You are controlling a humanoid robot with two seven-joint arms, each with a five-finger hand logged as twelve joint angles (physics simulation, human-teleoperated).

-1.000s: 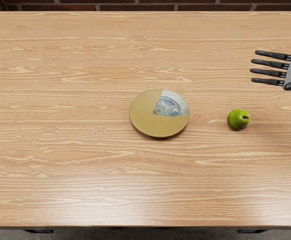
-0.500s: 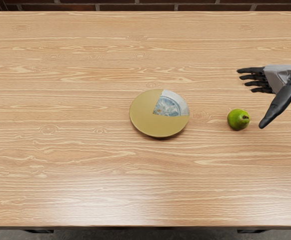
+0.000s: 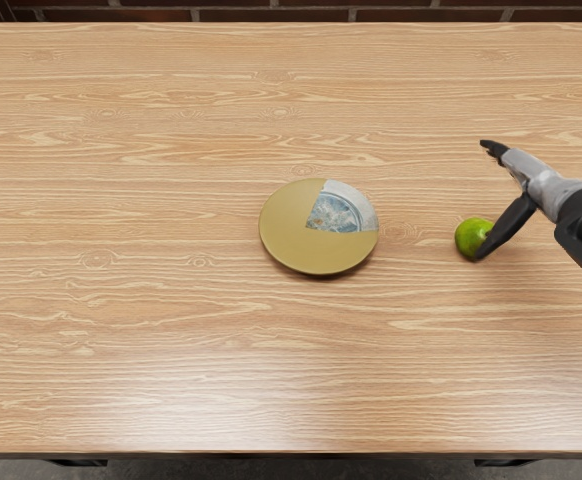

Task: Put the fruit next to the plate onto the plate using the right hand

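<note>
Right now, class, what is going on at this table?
The robot's right hand comes in from the right edge, open, with its thumb at the right side of the green fruit. The fruit lies on the table, to the right of the plate and apart from it. Nothing is grasped yet.

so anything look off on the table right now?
Only the plate: mostly mustard, but one wedge at its upper right shows a blue-grey pattern, like a mismatched texture. Nothing spilled or tipped; the fruit sits on the table beside it.
</note>
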